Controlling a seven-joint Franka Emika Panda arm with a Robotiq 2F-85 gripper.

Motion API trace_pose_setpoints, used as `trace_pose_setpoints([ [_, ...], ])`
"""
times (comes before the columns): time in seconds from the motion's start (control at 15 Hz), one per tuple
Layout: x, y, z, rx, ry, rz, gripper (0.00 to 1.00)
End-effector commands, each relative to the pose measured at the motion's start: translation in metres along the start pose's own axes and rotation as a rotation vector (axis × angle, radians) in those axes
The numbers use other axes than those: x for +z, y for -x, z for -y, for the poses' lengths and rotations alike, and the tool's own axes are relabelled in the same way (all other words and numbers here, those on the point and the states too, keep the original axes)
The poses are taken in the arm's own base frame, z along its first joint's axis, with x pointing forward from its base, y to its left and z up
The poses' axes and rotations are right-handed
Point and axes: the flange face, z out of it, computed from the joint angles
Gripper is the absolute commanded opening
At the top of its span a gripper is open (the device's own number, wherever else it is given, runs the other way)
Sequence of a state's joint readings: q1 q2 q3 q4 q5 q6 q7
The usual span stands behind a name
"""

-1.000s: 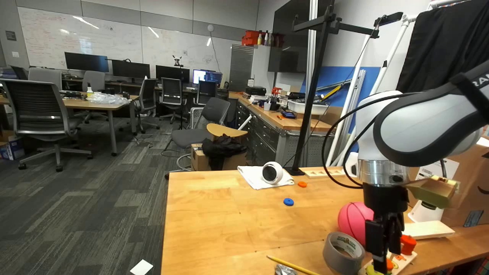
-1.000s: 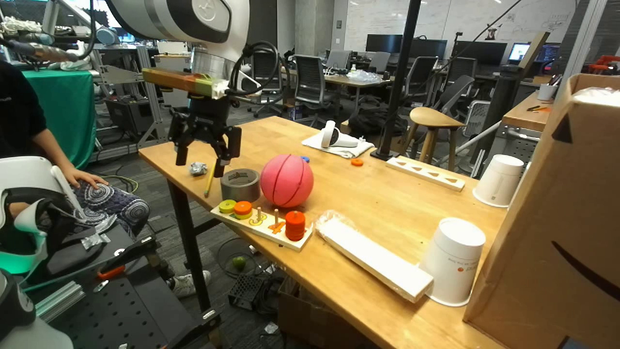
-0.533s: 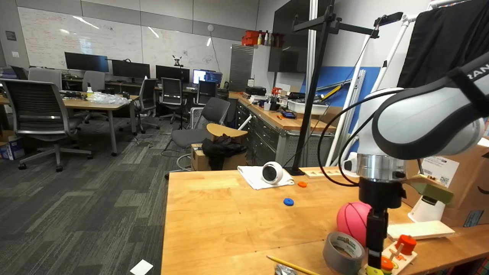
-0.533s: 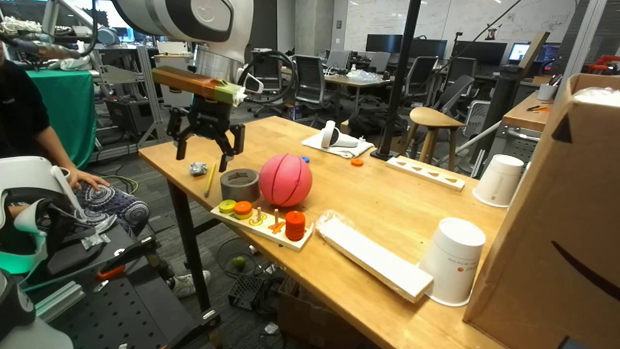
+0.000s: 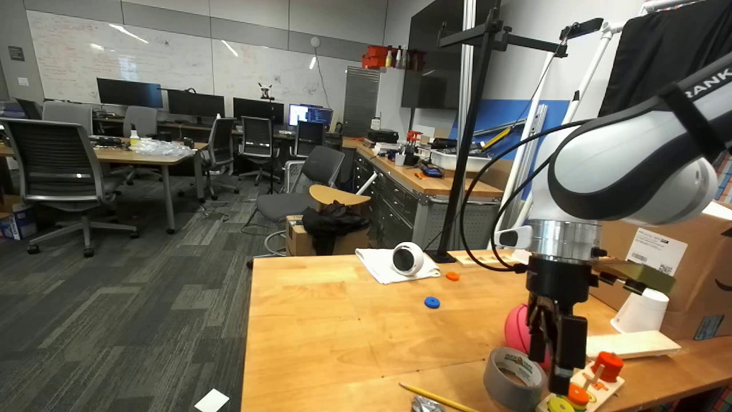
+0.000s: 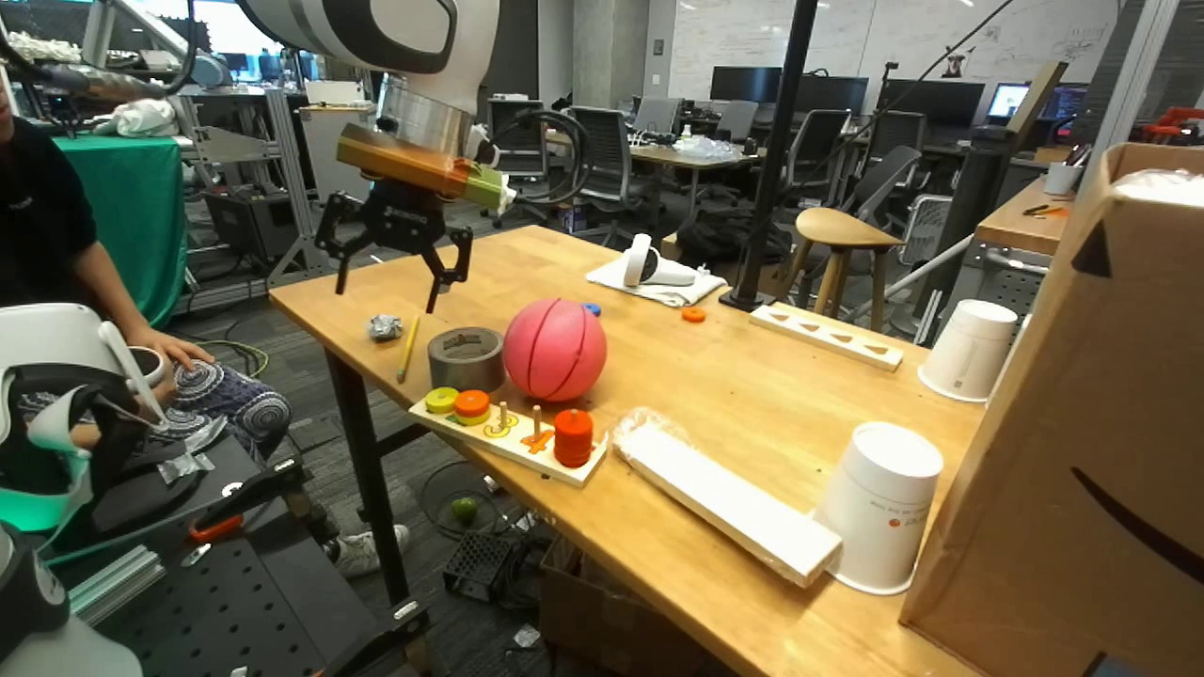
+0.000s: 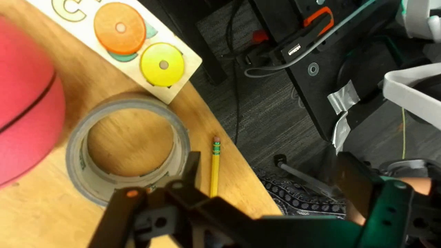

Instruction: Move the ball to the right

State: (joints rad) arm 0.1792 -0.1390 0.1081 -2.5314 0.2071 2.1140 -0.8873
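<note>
Your ball (image 6: 555,350), pinkish-red with dark seam lines, stands on the wooden table (image 6: 715,404), just beside the grey roll of tape (image 6: 466,367); whether these two are touching, it is not possible to tell. In the wrist view you see only one part of the ball, cut by the left edge, and the tape lies next to it. Your pincer (image 6: 387,299) hangs above the table, apart from the ball, and its two fingers (image 7: 358,182) point down and stand wide from each other. In an exterior view, where the arm (image 5: 606,163) comes from the right edge, the pincer hides a part of the ball from you. Near the ball and the tape, along the table edge, you have a peg board (image 6: 515,454): a stack of red discs (image 6: 573,438) is at one end, and toward the other end there are an orange disc (image 6: 472,402) and a yellow disc (image 6: 442,401). On the side of the tape away from the ball, you find a yellow pencil (image 6: 408,350) and, near it, a lump of foil (image 6: 384,327). Past the red discs lies a pale block (image 6: 724,498), and its far end comes close to a paper cup (image 6: 882,508) standing upside down, near a large cardboard box (image 6: 1072,404). Farther over the table, a blue disc (image 5: 432,302) and an orange ring (image 5: 452,276) lie near a white cloth (image 5: 382,272), which carries a white device (image 5: 408,258).
</note>
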Motion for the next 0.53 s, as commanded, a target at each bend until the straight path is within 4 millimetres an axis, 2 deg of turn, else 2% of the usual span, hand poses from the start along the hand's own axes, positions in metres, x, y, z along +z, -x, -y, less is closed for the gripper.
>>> trace_pose_setpoints([
  [0.0,-0.011,-0.008,-0.016,-0.193,-0.022,-0.039,1.00],
  [0.47,-0.023,-0.039,-0.048,-0.556,-0.071,-0.086,1.00],
])
